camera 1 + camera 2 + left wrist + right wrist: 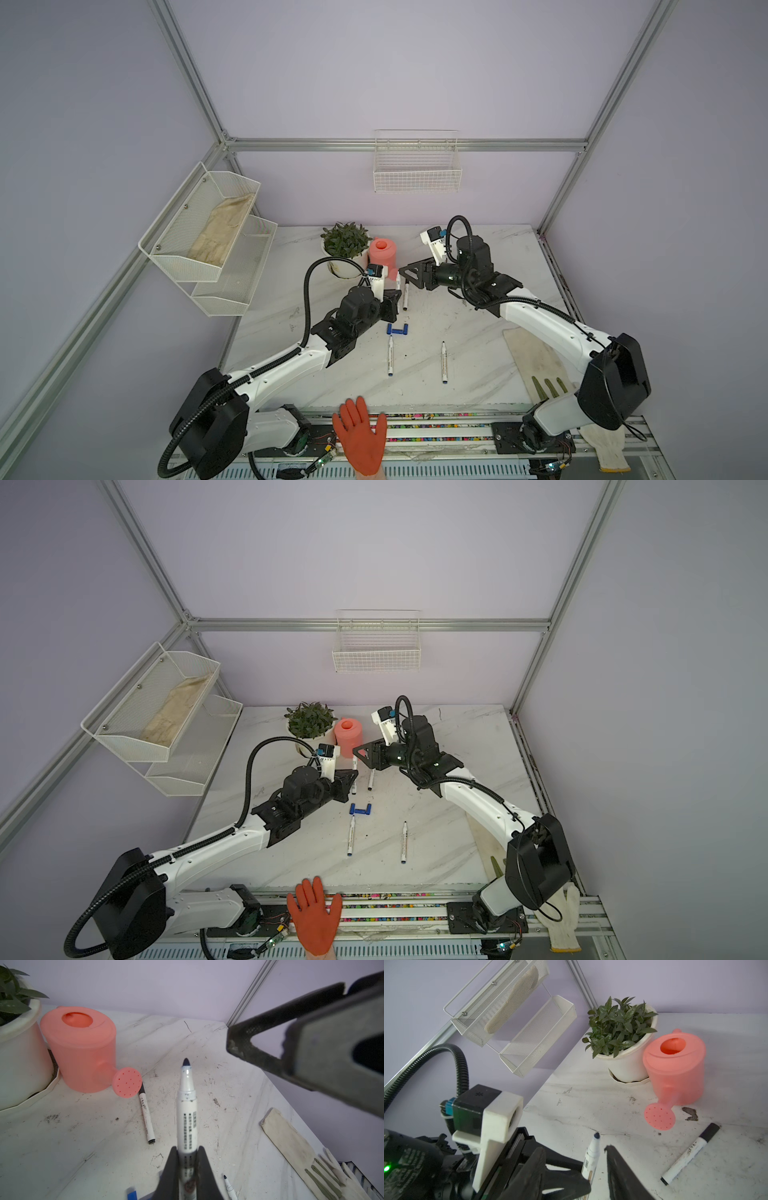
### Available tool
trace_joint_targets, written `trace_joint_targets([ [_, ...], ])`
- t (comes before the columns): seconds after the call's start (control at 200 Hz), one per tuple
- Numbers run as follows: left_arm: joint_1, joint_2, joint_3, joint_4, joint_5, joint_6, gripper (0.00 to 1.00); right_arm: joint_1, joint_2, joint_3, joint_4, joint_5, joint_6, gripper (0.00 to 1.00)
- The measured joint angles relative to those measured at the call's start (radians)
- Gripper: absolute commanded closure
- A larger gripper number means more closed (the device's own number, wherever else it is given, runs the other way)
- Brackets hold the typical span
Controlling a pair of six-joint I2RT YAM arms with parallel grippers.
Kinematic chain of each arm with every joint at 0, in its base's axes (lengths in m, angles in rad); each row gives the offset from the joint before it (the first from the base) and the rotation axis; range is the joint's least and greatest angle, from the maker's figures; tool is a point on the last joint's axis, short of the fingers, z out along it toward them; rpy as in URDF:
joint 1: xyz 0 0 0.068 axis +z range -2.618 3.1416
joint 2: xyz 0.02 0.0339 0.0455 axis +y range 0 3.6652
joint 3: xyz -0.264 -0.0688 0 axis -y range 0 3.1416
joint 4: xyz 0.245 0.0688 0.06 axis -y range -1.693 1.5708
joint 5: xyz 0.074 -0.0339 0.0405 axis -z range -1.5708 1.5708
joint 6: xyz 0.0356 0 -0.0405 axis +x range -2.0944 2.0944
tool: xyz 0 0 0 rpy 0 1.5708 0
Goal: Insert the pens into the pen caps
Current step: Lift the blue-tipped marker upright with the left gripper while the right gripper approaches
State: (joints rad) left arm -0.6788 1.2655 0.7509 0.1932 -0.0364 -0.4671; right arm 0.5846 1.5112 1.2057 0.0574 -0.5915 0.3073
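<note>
Four pens show in a top view, and only one looks finished. The black pen (405, 297) lies capped on the bench (478, 332), just beside the left gripper (395, 296). The front pen (390, 358) and the right pen (444, 362) lie bare nearer the front edge. The blue caps (397, 330) sit in a cluster between those pens and the grippers, none of them fitted. The right gripper (405, 272) hangs close to the left one.

In the left wrist view, the left gripper is clamped on the held pen (186, 1109) low on its barrel, with the bare tip pointing away, clear of the bench. The black cap (142, 1089) sits on its pen by the watering can (83, 1049).

In the right wrist view, the right gripper's jaws stand apart and empty, with the held pen's tip close by them.

I judge the task about a quarter done. Three pens remain to cap, and neither gripper holds a blue cap yet.
</note>
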Motion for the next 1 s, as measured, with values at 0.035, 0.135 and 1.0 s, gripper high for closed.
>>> trace_joint_targets([
  [0.035, 0.000, 0.007, 0.000, 0.014, 0.008, 0.001, 1.00, 0.000, 0.010, 0.006, 0.000, 0.002, 0.000, 0.50],
  [0.135, 0.000, 0.022, 0.000, 0.047, 0.034, 0.007, 1.00, -0.001, 0.037, 0.016, -0.003, 0.016, -0.004, 0.51],
  [1.0, 0.000, 0.096, 0.000, 0.187, 0.067, 0.035, 1.00, -0.003, 0.088, 0.024, -0.040, -0.019, -0.014, 0.68],
])
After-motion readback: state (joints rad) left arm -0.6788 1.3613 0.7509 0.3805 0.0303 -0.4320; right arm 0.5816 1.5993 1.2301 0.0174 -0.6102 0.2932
